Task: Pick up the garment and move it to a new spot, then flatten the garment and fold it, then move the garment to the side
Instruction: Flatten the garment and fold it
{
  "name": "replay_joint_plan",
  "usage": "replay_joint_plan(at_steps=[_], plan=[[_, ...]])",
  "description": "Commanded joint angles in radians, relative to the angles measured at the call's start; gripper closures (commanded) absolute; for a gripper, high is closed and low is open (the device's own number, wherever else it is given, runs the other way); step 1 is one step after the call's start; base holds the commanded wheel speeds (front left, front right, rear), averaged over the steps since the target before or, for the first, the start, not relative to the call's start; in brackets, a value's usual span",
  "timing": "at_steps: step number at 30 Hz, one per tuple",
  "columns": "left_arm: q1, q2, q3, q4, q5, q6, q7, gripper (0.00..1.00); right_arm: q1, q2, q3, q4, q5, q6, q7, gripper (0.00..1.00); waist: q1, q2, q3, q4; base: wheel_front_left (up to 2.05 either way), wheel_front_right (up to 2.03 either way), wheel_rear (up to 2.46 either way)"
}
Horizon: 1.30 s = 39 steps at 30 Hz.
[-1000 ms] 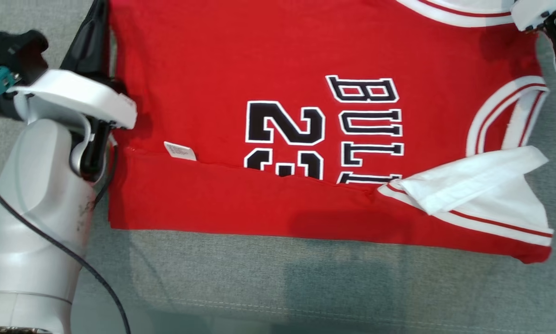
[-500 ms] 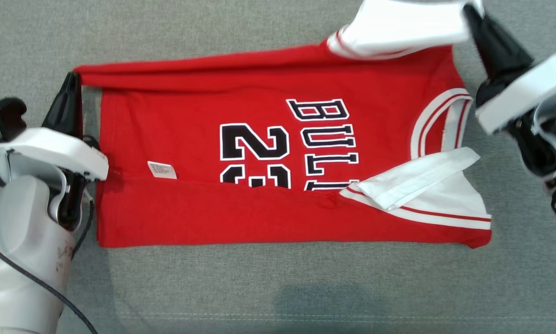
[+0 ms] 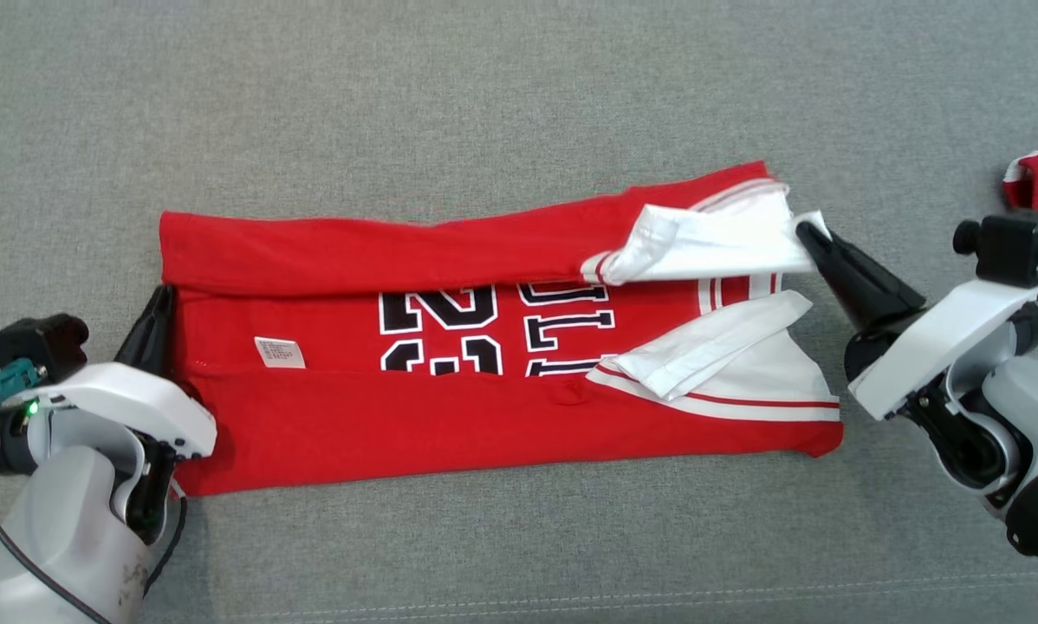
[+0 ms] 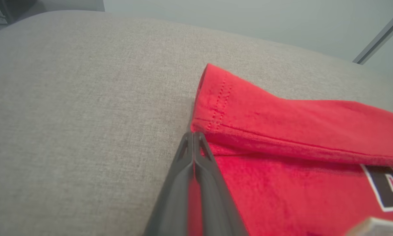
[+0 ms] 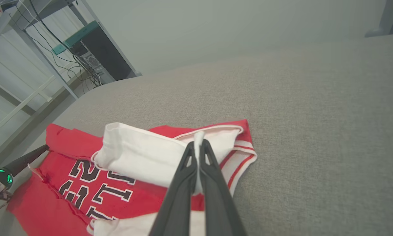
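1. Garment (image 3: 450, 425): a red jersey with white trim and black lettering. It lies lengthwise on the grey upholstered surface (image 3: 484, 87), with its near and far long edges folded in toward the middle.
2. Left hand (image 3: 162, 299): at the garment's left short end, just where the far flap turns over at the hem. The fingers are pressed together. The left wrist view shows red cloth between them, so the hand is pinching the hem.
3. Right hand (image 3: 803, 230): at the opposite end, on the far right corner. The fingers are closed on the white inner side of the far flap, and a bit of white cloth pokes out past the fingertips.
4. The garment spans the gap between the two hands.
5. A white label (image 3: 279, 352) sits on the middle strip, near the left hand.
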Motion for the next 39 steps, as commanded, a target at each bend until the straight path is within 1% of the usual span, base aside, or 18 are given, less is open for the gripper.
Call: replay_joint_plan(at_steps=[1, 7, 18, 23, 31, 39], plan=[[0.015, 0.054, 0.023, -0.008, -0.007, -0.001, -0.005, 1.0, 0.052, -0.025, 0.002, -0.021, 0.01, 0.003, -0.019, 1.0, 0.0, -0.0001, -0.01, -0.006, 0.0, 0.0, 0.0], [0.069, 0.04, 0.025, 0.003, -0.007, -0.001, -0.005, 1.0, 0.103, -0.016, 0.009, -0.019, 0.024, 0.003, -0.022, 1.0, 0.0, -0.0001, -0.038, -0.003, 0.0, 0.0, 0.0], [0.116, 0.02, 0.052, 0.009, 0.002, -0.001, -0.005, 1.0, 0.175, -0.019, -0.011, -0.052, 0.034, 0.003, -0.023, 1.0, 0.0, -0.0001, -0.074, 0.002, 0.0, 0.0, 0.0], [0.136, 0.011, 0.055, 0.004, 0.015, -0.001, -0.005, 1.0, 0.204, -0.015, -0.012, -0.045, 0.028, 0.003, -0.023, 1.0, 0.0, -0.0001, -0.09, -0.003, 0.0, 0.0, 0.0], [0.161, -0.005, 0.095, -0.056, 0.05, -0.001, -0.005, 1.0, 0.229, -0.004, -0.033, -0.021, 0.018, 0.003, -0.023, 1.0, 0.0, -0.0001, -0.099, 0.013, 0.0, 0.0, 0.0], [0.2, -0.025, 0.148, -0.148, 0.095, -0.001, -0.005, 1.0, 0.244, 0.014, -0.042, -0.003, 0.01, 0.003, -0.023, 1.0, 0.0, -0.0001, -0.105, 0.029, 0.0, 0.0, 0.0]])
